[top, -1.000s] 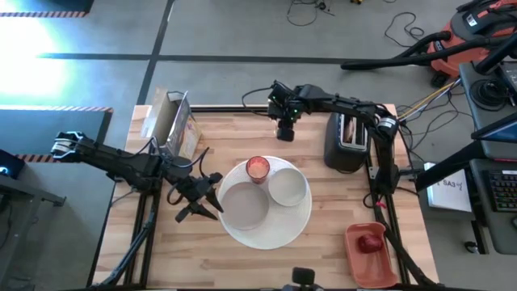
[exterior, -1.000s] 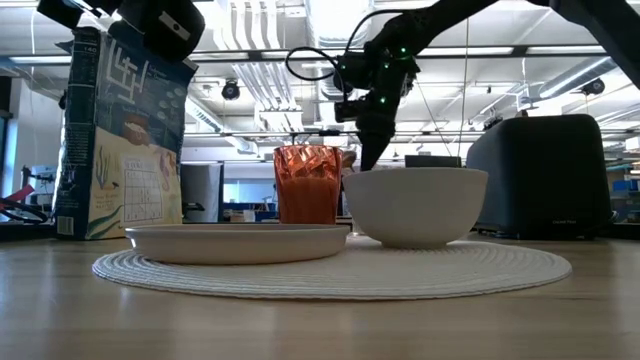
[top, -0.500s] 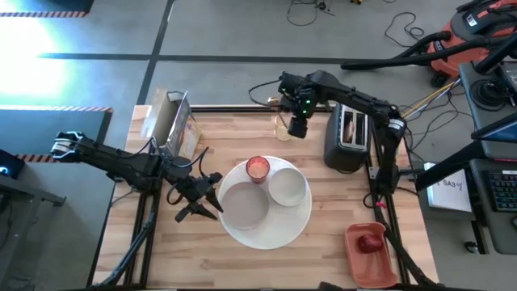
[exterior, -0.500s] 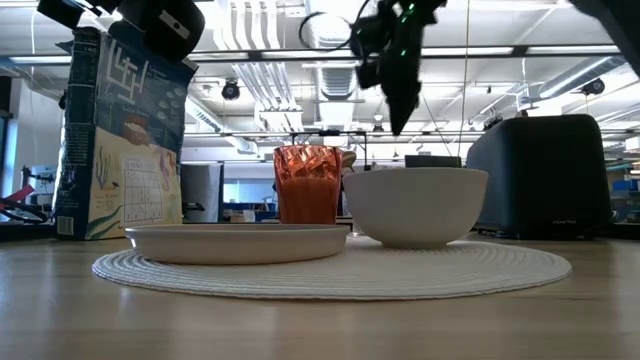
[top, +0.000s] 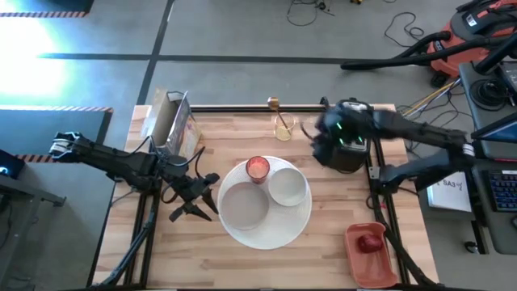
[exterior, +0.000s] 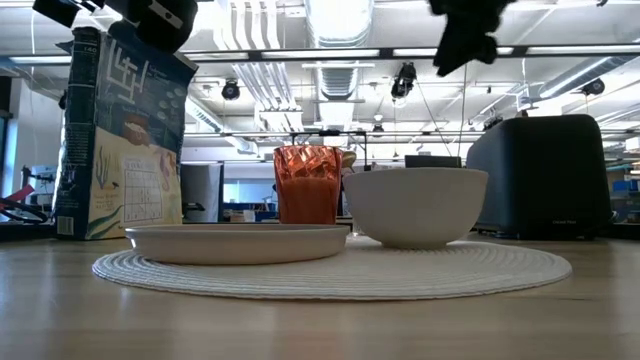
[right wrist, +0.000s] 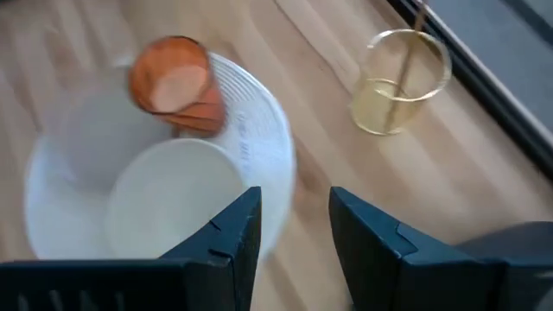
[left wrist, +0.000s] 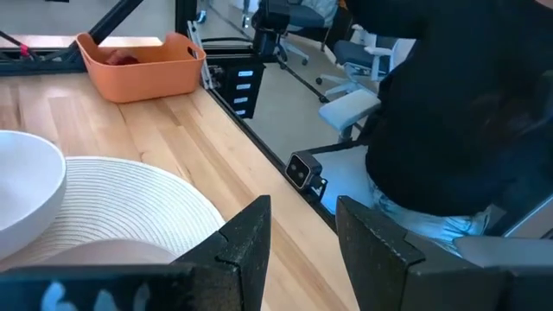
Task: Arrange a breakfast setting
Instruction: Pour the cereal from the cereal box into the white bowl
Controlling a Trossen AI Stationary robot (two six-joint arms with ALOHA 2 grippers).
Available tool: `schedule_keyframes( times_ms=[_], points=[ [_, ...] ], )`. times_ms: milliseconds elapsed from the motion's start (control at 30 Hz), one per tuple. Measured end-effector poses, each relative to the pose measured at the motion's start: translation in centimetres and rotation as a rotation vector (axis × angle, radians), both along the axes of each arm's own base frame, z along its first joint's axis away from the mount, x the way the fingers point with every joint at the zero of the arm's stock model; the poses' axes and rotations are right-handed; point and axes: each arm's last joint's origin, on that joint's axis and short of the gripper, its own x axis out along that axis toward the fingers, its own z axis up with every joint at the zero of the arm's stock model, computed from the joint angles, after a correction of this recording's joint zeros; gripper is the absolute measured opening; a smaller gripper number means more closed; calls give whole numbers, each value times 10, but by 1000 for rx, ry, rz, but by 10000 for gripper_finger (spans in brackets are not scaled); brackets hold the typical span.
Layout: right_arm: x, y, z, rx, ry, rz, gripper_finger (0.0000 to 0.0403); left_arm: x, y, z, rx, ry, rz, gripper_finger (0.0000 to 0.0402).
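A large round white ribbed mat (top: 284, 229) lies mid-table and carries a smaller white plate (top: 244, 206), a white bowl (top: 287, 187) and a pink-red cup (top: 257, 168). A gold spoon (right wrist: 413, 43) stands in a clear glass (top: 283, 128) at the far edge. A small dark-red fruit (top: 370, 242) lies in an orange tray. The toast is hidden. My left gripper (top: 210, 198) is open and empty, just left of the plate. My right gripper (top: 321, 144) is open and empty, raised high beside the toaster; it also shows in the low view (exterior: 458, 60).
A black toaster (top: 349, 155) stands at the right, partly under my right arm. A cereal box (top: 174, 121) stands at the far left. The orange tray (top: 355, 257) sits at the near right corner. Bare wood shows along the near edge and left of the mat.
My right gripper has risen from the glass at the far edge and swung toward the table's right edge, ending high beside the toaster. The glass with the spoon now stands uncovered.
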Motion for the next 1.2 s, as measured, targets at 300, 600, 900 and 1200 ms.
schedule_keyframes(
  times_ms=[300,600,900,1200],
  points=[
    [-15,60,-47,-47,-274,54,128,5,0,-1,10,-14,31,117],
    [-9,81,-105,-84,-239,97,128,4,1,3,29,-74,35,117],
    [-4,90,-154,-64,-324,126,128,-5,2,7,41,-76,22,117],
    [-22,85,-179,-159,-385,135,128,-6,2,7,47,-79,17,116]
  ],
)
